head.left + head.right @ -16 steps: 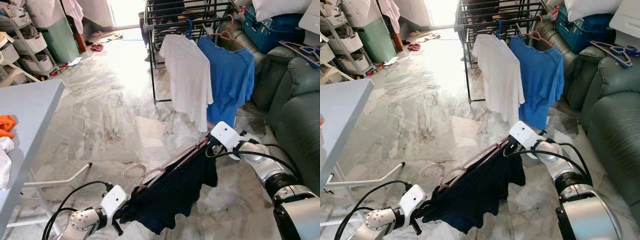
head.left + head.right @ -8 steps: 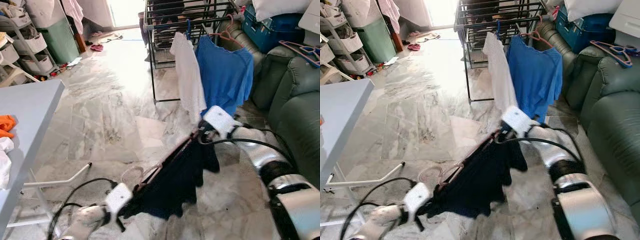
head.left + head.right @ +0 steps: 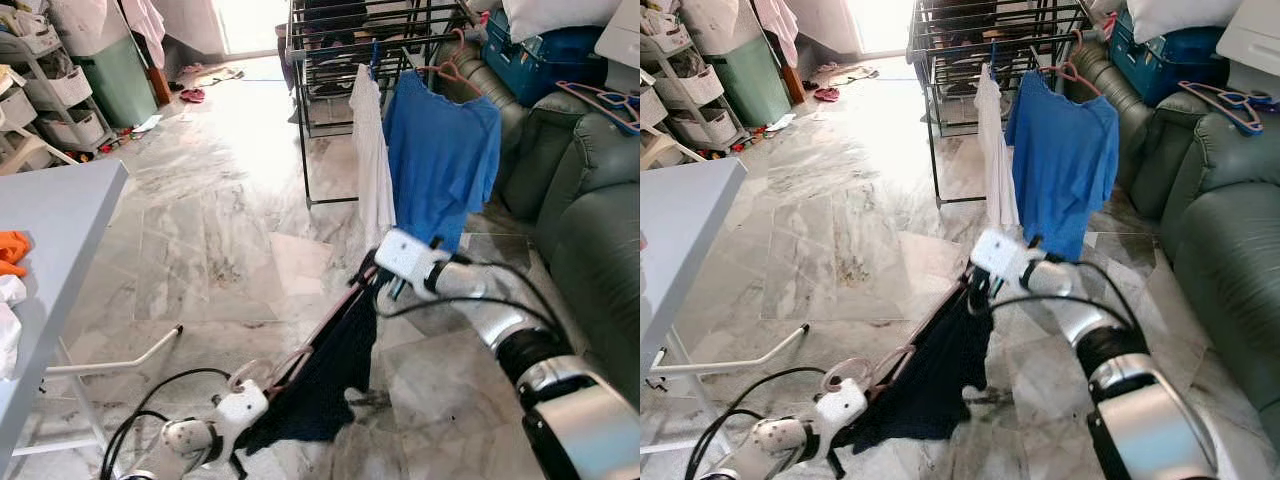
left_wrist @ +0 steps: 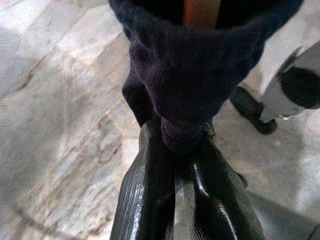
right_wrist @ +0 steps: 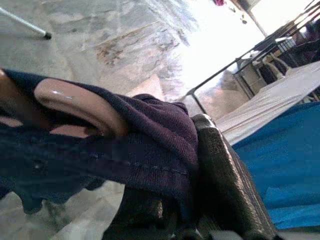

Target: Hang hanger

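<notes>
1. Left hand (image 3: pixel 238 425), lower than the right hand: fingers (image 4: pixel 150 190) closed tight on a bunch of dark knit at the lower end of the dark garment (image 3: pixel 325 375).
2. Pink hanger (image 3: pixel 330 330) carries that garment. Its long axis slants up from the left hand to the right hand. The hook loop (image 3: pixel 243 375) sits at the low end, just above the left hand, pointing away from the rack.
3. Right hand (image 3: pixel 385 285), mid-height: clamped on the upper shoulder of the garment with the hanger's pink arm (image 5: pixel 80 107) inside the cloth.
4. Drying rack (image 3: pixel 330 60) stands beyond and above the right hand, with a white shirt (image 3: pixel 372 150) and a blue shirt (image 3: pixel 445 150) already hung at its front rail. The right hand is much the nearer to it.
5. Judgement: the hook is the end farthest from the rail, so the hanger needs swinging round or lifting hook-first before it can catch.
6. Hard to make out: how much of the hanger each hand grips through the cloth; free rail space is partly masked by the hung shirts.
</notes>
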Controlling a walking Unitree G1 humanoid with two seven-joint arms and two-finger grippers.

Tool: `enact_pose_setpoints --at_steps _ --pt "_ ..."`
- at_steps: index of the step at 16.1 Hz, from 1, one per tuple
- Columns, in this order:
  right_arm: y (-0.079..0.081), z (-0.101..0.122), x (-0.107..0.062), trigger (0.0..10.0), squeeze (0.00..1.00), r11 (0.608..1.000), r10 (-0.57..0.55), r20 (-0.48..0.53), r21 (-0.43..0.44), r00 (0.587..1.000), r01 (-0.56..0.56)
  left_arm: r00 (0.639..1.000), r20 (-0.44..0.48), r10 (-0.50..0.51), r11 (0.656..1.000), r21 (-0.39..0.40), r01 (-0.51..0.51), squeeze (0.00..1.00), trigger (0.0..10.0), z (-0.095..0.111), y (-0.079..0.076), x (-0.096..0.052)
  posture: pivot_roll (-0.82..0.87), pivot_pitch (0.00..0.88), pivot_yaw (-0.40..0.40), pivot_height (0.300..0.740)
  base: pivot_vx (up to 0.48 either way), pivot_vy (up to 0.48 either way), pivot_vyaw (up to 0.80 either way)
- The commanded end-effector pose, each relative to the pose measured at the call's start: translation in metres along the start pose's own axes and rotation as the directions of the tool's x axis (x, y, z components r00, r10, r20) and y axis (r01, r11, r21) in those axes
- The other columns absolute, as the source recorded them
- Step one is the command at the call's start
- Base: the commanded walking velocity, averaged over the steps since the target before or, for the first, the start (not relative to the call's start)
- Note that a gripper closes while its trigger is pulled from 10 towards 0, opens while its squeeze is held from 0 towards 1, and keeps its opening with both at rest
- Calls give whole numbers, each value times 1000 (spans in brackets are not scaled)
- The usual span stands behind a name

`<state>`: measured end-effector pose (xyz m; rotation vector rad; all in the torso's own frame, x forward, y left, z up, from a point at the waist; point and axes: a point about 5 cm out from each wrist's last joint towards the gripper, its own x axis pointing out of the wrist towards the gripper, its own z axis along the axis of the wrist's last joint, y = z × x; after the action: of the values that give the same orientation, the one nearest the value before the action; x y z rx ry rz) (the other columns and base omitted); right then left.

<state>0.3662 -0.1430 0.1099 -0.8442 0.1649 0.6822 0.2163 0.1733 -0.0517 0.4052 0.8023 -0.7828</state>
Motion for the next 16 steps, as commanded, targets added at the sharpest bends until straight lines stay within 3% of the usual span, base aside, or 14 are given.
enact_pose_setpoints --at_steps 1,4,7,8,10,13,14,16 --pt "-22 15 -5 0 0 995 -91 74 -36 993 93 990 -113 81 996 -33 -86 0 10000 -33 9 -16 -152 0 113 740 0 0 0" --pt "-22 1 -12 0 0 993 -116 37 -18 993 117 961 -45 271 961 -45 -273 0 10000 -22 31 -22 -151 0 112 740 0 0 0" --pt "-34 -14 -24 0 0 977 -214 1 -1 977 214 918 21 396 916 -81 -393 0 10000 -9 52 -29 -149 0 113 740 0 0 0" --pt "-40 -28 -34 0 0 961 -272 -41 39 961 274 882 73 465 880 -149 -451 0 10000 3 66 -34 -147 0 114 740 0 0 0" --pt "-41 -48 -45 0 0 946 -309 -117 66 944 317 850 145 506 849 -258 -461 0 10000 18 77 -38 -146 0 113 740 0 0 0" --pt "-33 -72 -57 0 0 935 -316 -202 100 927 340 832 301 467 855 -392 -338 0 10000 49 78 -33 -148 0 117 740 0 0 0" --pt "-32 -73 -58 0 0 936 -314 -204 100 927 338 836 310 453 867 -374 -331 0 10000 52 77 -32 -149 0 119 740 0 0 0" --pt "-34 -72 -58 0 0 935 -320 -199 90 926 342 881 303 363 923 -249 -295 0 10000 54 72 -28 -151 0 119 740 0 0 0"
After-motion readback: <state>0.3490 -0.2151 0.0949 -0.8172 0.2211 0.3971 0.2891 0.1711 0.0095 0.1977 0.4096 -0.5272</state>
